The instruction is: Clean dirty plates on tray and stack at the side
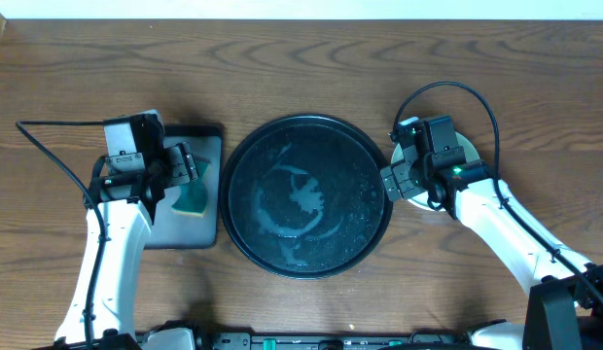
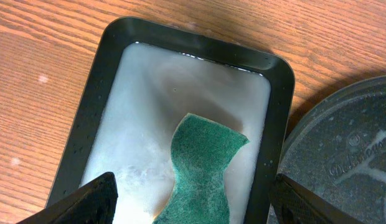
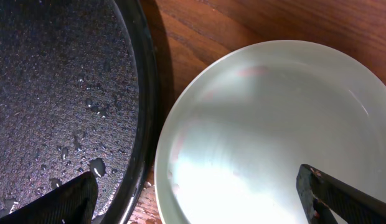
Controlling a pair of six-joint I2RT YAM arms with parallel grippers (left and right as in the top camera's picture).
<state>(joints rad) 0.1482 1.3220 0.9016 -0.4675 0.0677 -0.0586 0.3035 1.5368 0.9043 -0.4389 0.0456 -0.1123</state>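
The large round black tray (image 1: 306, 194) lies mid-table, wet, with whitish soapy streaks and no plate on it. To its right a pale plate (image 3: 274, 124) with faint reddish smears rests on the wood; in the overhead view the plate (image 1: 469, 151) is mostly hidden by the arm, so I cannot tell if others lie under it. My right gripper (image 3: 196, 193) hovers open over the plate's left rim, one finger (image 3: 68, 199) above the tray's edge (image 3: 140, 93). My left gripper (image 2: 193, 199) stands open above a green sponge (image 2: 202, 162), holding nothing.
The sponge lies in a small rectangular black tray (image 2: 93, 99) with milky soapy water, just left of the round tray (image 2: 342, 149). In the overhead view the rectangular tray (image 1: 209, 219) almost touches the round one. Bare wooden table surrounds everything.
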